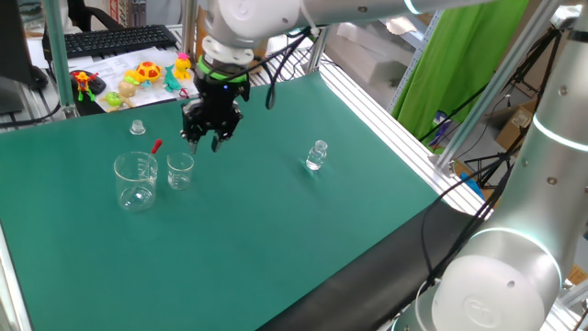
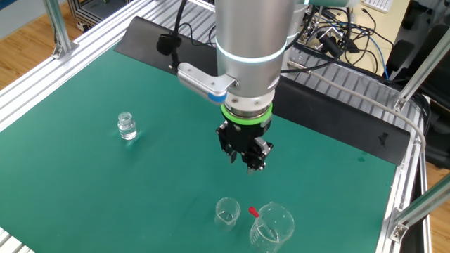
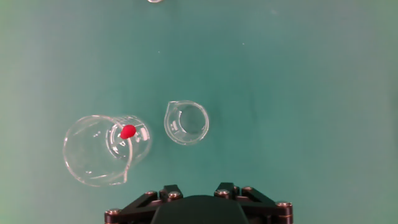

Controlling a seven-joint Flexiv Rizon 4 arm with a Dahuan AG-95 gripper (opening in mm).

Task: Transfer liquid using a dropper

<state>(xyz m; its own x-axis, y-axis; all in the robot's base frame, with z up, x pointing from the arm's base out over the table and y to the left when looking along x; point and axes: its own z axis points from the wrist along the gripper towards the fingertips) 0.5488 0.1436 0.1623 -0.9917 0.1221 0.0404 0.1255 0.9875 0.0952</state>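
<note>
Green desk with glassware, the arm hanging above it.

The green mat of the desk [image 1: 303, 230] fills each frame; one fixed view adds a keyboard [image 1: 115, 39] and coloured toys [image 1: 147, 75] at upper left. The dropper [image 3: 128, 132] stands in the large beaker [image 3: 93, 158] at lower left of the hand view, red bulb up, beside the small beaker [image 3: 186, 122]. Only the fixed views show the small bottle [image 2: 126, 126], well apart. The gripper [image 2: 247, 156] hovers over the mat holding nothing; its fingers appear parted. The hand view cuts them off, and the dropper's clear tube is hard to trace.
</note>
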